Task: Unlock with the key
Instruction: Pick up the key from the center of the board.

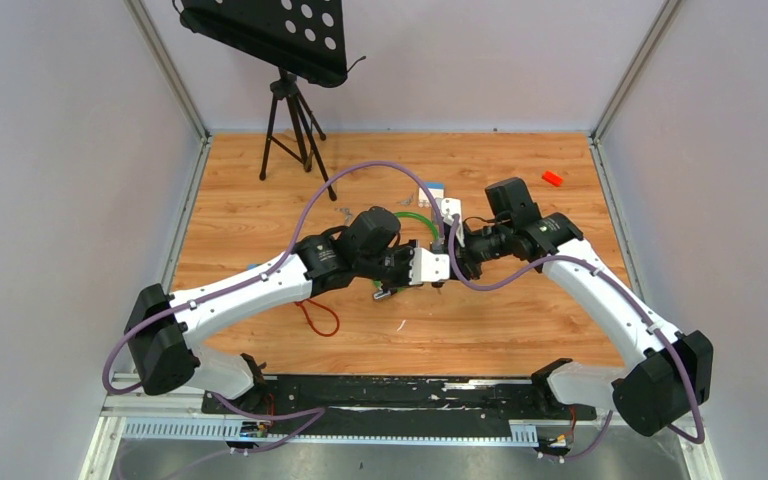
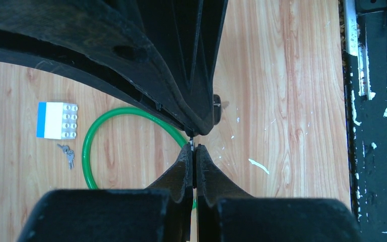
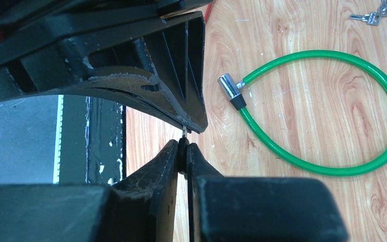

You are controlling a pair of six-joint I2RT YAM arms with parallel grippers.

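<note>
The key point(image 3: 184, 132) is off the table point(image 1: 520, 330), at its middle, bridging the tips of the two grippers. Its long axis runs straight from one arm to the other, and only a thin metal sliver shows. The left gripper point(image 2: 192, 151) is pinched tight on one end. The right gripper point(image 3: 182, 149) is clamped on the other end, which looks dark between the pads. Which end is the blade I cannot tell

The green cable point(image 3: 332, 170) lies flat in a loop just beyond the meeting point, partly under the left gripper. Its silver end point(image 3: 228, 84) has the other end plugged into it. Spare keys point(image 2: 68, 154) and a white block point(image 2: 55, 120) lie past the loop, well apart from the fingers. A red loop point(image 1: 320, 318) sits under the left arm and a tripod point(image 1: 290, 120) stands at the far left

Bare wood lies to the right and towards the black strip point(image 1: 400, 395) at the near edge
</note>
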